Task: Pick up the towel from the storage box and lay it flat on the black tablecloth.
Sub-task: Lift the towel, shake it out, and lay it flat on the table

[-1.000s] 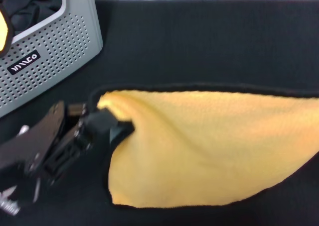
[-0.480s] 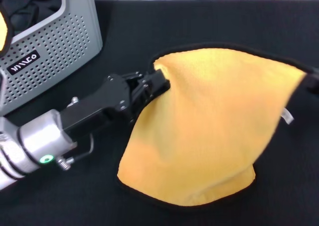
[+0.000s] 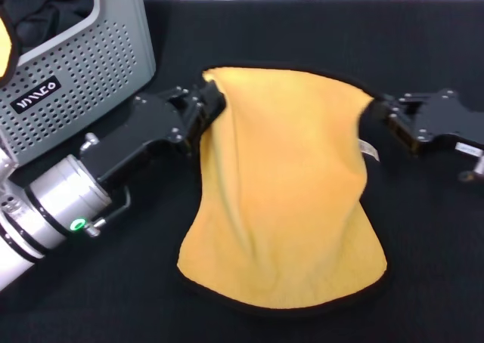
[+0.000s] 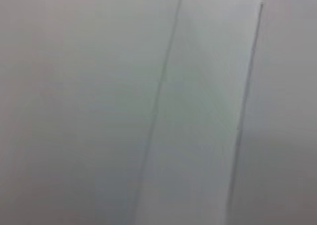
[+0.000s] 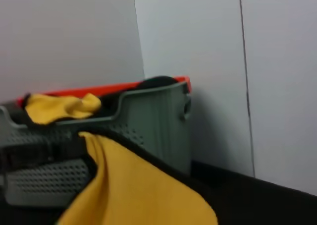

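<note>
The left arm reaches in from the near left corner of the counter, silver wrist low, black forearm angling up and inward. Its left tool (image 3: 210, 101) is clamped on a top corner of the towel (image 3: 287, 192). The right tool (image 3: 378, 110) comes in from the right edge, level, pinching the opposite top corner.

The storage box (image 3: 91, 63) bears a black label (image 3: 38, 96) (white letters, unreadable).

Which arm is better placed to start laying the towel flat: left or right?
Neither alone: left end effector and right end effector each hold a far corner of the towel, whose near edge lies on the black tablecloth. Lower both together.
</note>
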Available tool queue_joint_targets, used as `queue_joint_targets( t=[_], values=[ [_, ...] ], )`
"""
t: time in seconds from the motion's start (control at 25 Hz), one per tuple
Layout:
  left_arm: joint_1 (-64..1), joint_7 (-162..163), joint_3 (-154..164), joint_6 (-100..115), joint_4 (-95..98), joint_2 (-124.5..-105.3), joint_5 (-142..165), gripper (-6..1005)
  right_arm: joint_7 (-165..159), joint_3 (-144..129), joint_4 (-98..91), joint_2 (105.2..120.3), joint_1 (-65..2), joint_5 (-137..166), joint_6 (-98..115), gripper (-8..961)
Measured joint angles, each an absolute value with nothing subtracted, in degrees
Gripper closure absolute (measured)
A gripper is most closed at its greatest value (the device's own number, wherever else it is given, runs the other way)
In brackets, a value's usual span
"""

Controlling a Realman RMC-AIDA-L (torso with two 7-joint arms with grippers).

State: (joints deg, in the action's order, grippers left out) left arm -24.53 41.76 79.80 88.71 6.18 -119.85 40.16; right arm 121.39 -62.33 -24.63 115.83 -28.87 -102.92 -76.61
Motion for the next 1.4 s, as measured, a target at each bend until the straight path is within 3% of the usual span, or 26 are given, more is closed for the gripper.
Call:
queue_joint_targets(
  t=[0.28,0.68,1.4],
  values=[
    [-24.42,35.17,78.18,81.18,6.42,-120.33,40.12,986,125.17,-64.10,-20.58,116.22,-33.19,-104.95,-71.57,938],
    [-27.00,23.03,78.52,76.01,5.93,-120.87,40.81,986,126.77,-64.43,-21.22,116.19,-34.03,-107.90,-68.68,937],
    [-29.07,14.08,78.46,71.82,6.47,-119.89,41.07,985,126.41,-65.67,-19.24,116.25,-36.30,-108.04,-58.81,937]
  ],
)
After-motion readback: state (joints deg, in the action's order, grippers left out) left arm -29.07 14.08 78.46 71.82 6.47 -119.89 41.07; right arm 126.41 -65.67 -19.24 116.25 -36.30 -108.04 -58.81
